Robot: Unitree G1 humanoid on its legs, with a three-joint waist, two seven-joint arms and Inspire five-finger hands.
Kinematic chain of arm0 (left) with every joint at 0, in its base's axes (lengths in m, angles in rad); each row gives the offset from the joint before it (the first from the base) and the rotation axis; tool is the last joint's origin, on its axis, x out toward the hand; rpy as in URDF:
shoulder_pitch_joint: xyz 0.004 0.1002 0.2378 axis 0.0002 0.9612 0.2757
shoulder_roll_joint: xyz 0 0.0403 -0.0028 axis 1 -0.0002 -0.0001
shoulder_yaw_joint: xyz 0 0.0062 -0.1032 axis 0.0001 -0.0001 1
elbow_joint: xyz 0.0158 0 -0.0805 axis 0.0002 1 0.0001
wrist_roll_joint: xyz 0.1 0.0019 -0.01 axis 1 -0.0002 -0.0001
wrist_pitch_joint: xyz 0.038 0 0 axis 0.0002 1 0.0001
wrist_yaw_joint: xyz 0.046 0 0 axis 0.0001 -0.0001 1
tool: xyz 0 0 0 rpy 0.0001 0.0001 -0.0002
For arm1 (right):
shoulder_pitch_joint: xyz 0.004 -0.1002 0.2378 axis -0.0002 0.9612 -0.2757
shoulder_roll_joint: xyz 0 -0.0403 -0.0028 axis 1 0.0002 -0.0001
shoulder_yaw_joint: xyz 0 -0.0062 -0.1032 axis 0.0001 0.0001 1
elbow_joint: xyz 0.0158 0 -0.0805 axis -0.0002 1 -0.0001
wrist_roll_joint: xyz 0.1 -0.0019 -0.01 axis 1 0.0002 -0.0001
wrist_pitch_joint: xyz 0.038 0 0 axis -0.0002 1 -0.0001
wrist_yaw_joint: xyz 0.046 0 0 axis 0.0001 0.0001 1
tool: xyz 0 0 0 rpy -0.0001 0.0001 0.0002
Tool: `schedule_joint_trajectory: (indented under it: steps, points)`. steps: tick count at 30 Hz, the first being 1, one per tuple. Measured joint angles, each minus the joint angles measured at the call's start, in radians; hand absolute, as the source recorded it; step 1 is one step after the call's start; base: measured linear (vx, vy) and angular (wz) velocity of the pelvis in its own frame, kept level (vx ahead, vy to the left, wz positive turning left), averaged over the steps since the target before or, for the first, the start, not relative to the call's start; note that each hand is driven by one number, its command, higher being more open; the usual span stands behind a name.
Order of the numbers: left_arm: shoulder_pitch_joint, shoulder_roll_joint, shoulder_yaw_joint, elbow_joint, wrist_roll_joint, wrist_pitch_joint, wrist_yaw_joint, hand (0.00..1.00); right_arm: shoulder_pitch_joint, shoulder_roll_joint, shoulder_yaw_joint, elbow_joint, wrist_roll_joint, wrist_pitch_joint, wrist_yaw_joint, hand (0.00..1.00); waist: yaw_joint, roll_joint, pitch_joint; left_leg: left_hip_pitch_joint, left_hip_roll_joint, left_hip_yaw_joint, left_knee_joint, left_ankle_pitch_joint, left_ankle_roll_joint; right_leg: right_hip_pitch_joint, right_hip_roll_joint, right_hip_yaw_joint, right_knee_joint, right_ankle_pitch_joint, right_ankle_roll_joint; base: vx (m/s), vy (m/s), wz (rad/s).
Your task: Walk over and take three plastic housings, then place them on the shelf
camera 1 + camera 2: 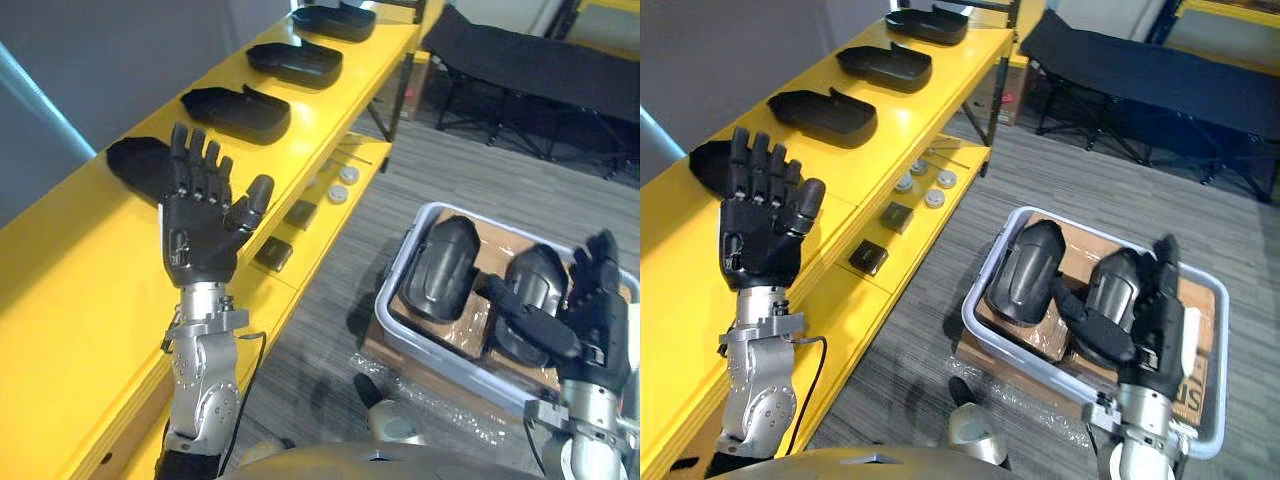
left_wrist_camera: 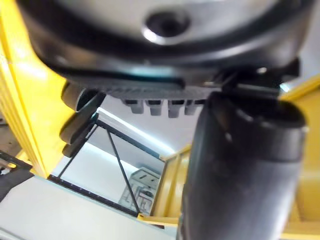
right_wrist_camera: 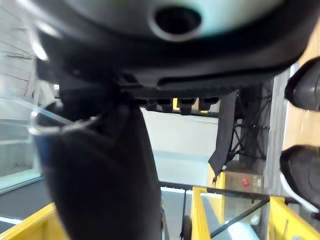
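The robot stands between a long yellow shelf (image 1: 330, 100) on the left and a pale plastic bin (image 1: 400, 258) on the floor to the right.

Two black plastic housings lie side by side in the bin on brown cardboard (image 1: 475, 330). These are the left housing (image 1: 445, 268) and the right housing (image 1: 535, 275). Each is a rounded shell whose long axis runs from near to far.

The right hand (image 1: 598, 325) hovers low at the bin's near right corner. Its fingers are straight and released, its thumb reaches left across the right housing, and it grasps nothing. The housings lie just left of this hand and slightly beyond it, so the right hand is much the nearer one for a pick. It would probably need to turn and close across a shell's short width.

The left hand (image 1: 205, 235) is raised over the shelf's near end with its palm upright. Its fingers are spread and released, and it is empty.

Four more housings sit in a row along the shelf top: the nearest shelf housing (image 1: 135, 160) just behind the left hand, a second (image 1: 235, 112), a third (image 1: 295, 62) and a fourth (image 1: 335, 20). They run away towards the far end.

A lower ledge holds small white caps (image 1: 345, 180) and dark square parts (image 1: 273, 253). A black folding cot (image 1: 540, 70) stands far right.

No label or legible writing can be made out on the housings, bin or shelf.
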Motion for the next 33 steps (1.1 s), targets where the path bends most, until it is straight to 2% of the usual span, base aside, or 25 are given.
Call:
schedule_joint_trajectory:
  steps: [2,3,4,7,8,11,14,15,16,17,18,19,20,22,23,24,26,27,28,29,30,31,33]
  points:
    - [0.027,-0.006,0.009,-0.001,-0.001,0.000,-0.011,1.00,-0.004,-0.016,0.022,0.000,0.009,-0.005,0.012,1.00,0.015,0.005,0.000,-0.006,-0.004,0.006,0.011,-0.020,-0.003,-0.010,-0.004,-0.003,0.007,-0.001,0.001,-0.10,0.159,-0.30]
    - [0.036,-0.010,0.022,-0.001,-0.002,0.000,-0.016,1.00,-0.009,-0.027,0.042,0.000,0.018,-0.005,0.010,1.00,0.034,0.003,0.002,-0.012,-0.012,0.011,0.012,-0.018,-0.003,-0.018,-0.014,-0.011,0.019,-0.001,0.001,-0.07,0.112,-0.08]
    - [0.039,-0.012,0.027,-0.001,-0.002,0.000,-0.016,1.00,-0.013,-0.030,0.051,0.000,0.019,-0.004,0.009,1.00,0.039,0.001,0.004,-0.014,-0.016,0.011,0.014,-0.014,-0.004,-0.022,-0.020,-0.018,0.022,-0.001,0.002,-0.04,0.080,0.07]
    - [0.056,-0.016,0.033,-0.001,-0.010,0.000,-0.036,1.00,-0.032,-0.030,0.095,0.003,0.020,0.000,-0.007,1.00,0.056,0.001,0.022,-0.031,-0.021,-0.010,0.040,-0.007,-0.006,-0.044,-0.030,-0.089,0.075,-0.008,0.011,-0.02,0.035,0.22]
    - [0.058,-0.017,0.031,-0.001,-0.013,0.000,-0.062,1.00,-0.039,-0.030,0.112,0.004,0.029,0.003,-0.021,1.00,0.065,0.000,0.034,-0.032,-0.030,-0.021,0.053,-0.007,-0.005,-0.054,-0.030,-0.107,0.117,-0.027,0.016,-0.02,0.008,0.27]
    - [0.060,-0.016,0.027,-0.013,-0.036,-0.004,-0.148,1.00,-0.037,-0.024,0.145,0.024,0.029,0.006,-0.064,1.00,0.065,0.000,0.085,-0.034,-0.033,-0.043,0.131,-0.044,0.002,-0.071,-0.018,-0.127,0.240,-0.081,0.021,-0.06,0.021,0.14]
    - [0.065,-0.013,0.010,-0.048,-0.079,-0.006,-0.202,1.00,0.007,0.016,0.154,0.026,0.028,0.002,-0.065,1.00,0.064,-0.008,0.103,-0.049,-0.027,-0.031,0.185,-0.073,0.009,-0.075,-0.009,-0.104,0.236,-0.073,0.034,-0.17,0.082,-0.27]
    - [0.080,-0.010,-0.005,-0.069,-0.085,-0.021,-0.220,1.00,0.022,0.032,0.168,0.026,0.037,-0.008,-0.056,1.00,0.065,-0.023,0.111,-0.054,-0.029,-0.007,0.199,-0.090,0.022,-0.084,-0.008,-0.082,0.230,-0.069,0.041,-0.23,0.101,-0.66]
    - [0.096,-0.005,-0.022,-0.082,-0.084,-0.033,-0.224,1.00,0.029,0.040,0.180,0.026,0.041,-0.016,-0.048,1.00,0.066,-0.037,0.120,-0.052,-0.029,0.022,0.198,-0.088,0.031,-0.083,-0.025,-0.093,0.200,-0.074,0.034,-0.24,0.106,-0.74]
    - [0.100,-0.002,-0.033,-0.081,-0.083,-0.033,-0.221,1.00,0.028,0.040,0.184,0.026,0.047,-0.018,-0.041,1.00,0.067,-0.036,0.122,-0.051,-0.025,0.041,0.189,-0.081,0.041,-0.081,-0.036,-0.120,0.187,-0.093,0.002,-0.26,0.105,-0.83]
    - [0.101,0.003,-0.041,-0.081,-0.070,-0.026,-0.207,1.00,0.013,0.036,0.203,0.026,0.057,-0.029,-0.027,1.00,0.070,-0.023,0.127,-0.051,0.013,0.094,0.170,-0.059,0.053,-0.106,-0.048,-0.189,0.198,-0.111,-0.034,-0.20,0.073,-1.04]
    - [0.101,0.004,-0.027,-0.080,-0.052,-0.017,-0.198,1.00,-0.019,0.024,0.230,0.026,0.058,-0.037,-0.013,1.00,0.082,-0.025,0.125,-0.050,0.042,0.142,0.154,-0.039,0.043,-0.148,-0.056,-0.271,0.275,-0.110,-0.031,-0.17,0.053,-1.02]
    - [0.099,0.004,-0.021,-0.080,-0.053,-0.012,-0.198,1.00,-0.032,0.020,0.241,0.026,0.057,-0.037,-0.013,1.00,0.087,-0.024,0.124,-0.049,0.051,0.158,0.148,-0.032,0.042,-0.159,-0.057,-0.297,0.312,-0.112,-0.034,-0.06,-0.004,-1.04]
    - [0.083,0.007,-0.005,-0.078,-0.053,0.042,-0.194,1.00,-0.126,0.012,0.290,0.031,0.036,-0.037,-0.040,1.00,0.104,-0.024,0.122,-0.038,0.100,0.207,0.114,0.009,0.031,-0.166,-0.113,-0.422,0.560,-0.163,-0.096,-0.04,-0.070,-0.74]
    - [0.082,0.007,-0.004,-0.076,-0.053,0.053,-0.194,1.00,-0.149,0.012,0.299,0.039,0.025,-0.037,-0.051,1.00,0.111,-0.027,0.121,-0.033,0.109,0.215,0.107,0.016,0.024,-0.153,-0.132,-0.432,0.601,-0.174,-0.099,-0.04,-0.149,-0.54]
    - [0.081,0.007,-0.006,-0.072,-0.053,0.078,-0.193,1.00,-0.190,0.012,0.320,0.067,0.011,-0.035,-0.078,1.00,0.122,-0.035,0.116,-0.029,0.130,0.226,0.105,0.025,0.008,-0.111,-0.174,-0.453,0.645,-0.180,-0.104,-0.04,-0.205,-0.48]
    - [0.082,0.009,-0.007,-0.063,-0.056,0.107,-0.194,1.00,-0.235,0.014,0.347,0.113,-0.024,-0.021,-0.119,1.00,0.137,-0.064,0.097,-0.030,0.142,0.251,0.104,0.041,-0.019,-0.043,-0.231,-0.483,0.600,-0.172,-0.096,-0.05,-0.252,-0.55]
    - [0.081,0.009,-0.009,-0.052,-0.071,0.119,-0.198,1.00,-0.242,0.016,0.358,0.126,-0.025,-0.006,-0.132,1.00,0.158,-0.084,0.084,-0.031,0.144,0.267,0.107,0.052,-0.039,-0.009,-0.236,-0.530,0.502,-0.205,-0.022,-0.04,-0.228,-0.72]
    - [0.083,-0.001,-0.012,-0.044,-0.081,0.120,-0.198,1.00,-0.245,0.014,0.358,0.129,-0.025,0.000,-0.133,1.00,0.169,-0.078,0.080,-0.030,0.150,0.268,0.095,0.058,-0.048,0.000,-0.231,-0.562,0.455,-0.215,-0.006,-0.06,-0.277,-1.11]
    - [0.086,-0.020,-0.013,-0.029,-0.092,0.121,-0.198,1.00,-0.245,0.010,0.356,0.139,-0.025,0.004,-0.131,1.00,0.174,-0.059,0.069,-0.028,0.167,0.289,0.060,0.079,-0.077,0.030,-0.206,-0.609,0.331,-0.217,0.017,-0.04,-0.328,-1.03]
    - [0.082,-0.043,-0.020,-0.014,-0.094,0.126,-0.202,1.00,-0.242,0.001,0.345,0.148,-0.026,0.014,-0.130,1.00,0.159,-0.031,0.070,-0.028,0.191,0.304,0.036,0.100,-0.084,0.062,-0.167,-0.618,0.229,-0.184,0.026,-0.04,-0.319,-0.90]
    - [0.086,-0.054,-0.034,-0.008,-0.094,0.132,-0.203,1.00,-0.231,-0.010,0.331,0.153,-0.025,0.033,-0.128,1.00,0.140,-0.014,0.066,-0.023,0.198,0.294,0.012,0.119,-0.082,0.066,-0.143,-0.605,0.194,-0.158,0.013,-0.01,-0.274,-0.69]
    - [0.089,-0.059,-0.067,0.003,-0.100,0.133,-0.215,1.00,-0.173,-0.037,0.295,0.154,-0.015,0.051,-0.112,1.00,0.122,0.001,0.066,0.024,0.198,0.255,-0.048,0.133,-0.081,0.072,-0.107,-0.559,0.165,-0.143,-0.006,-0.01,-0.139,-0.67]
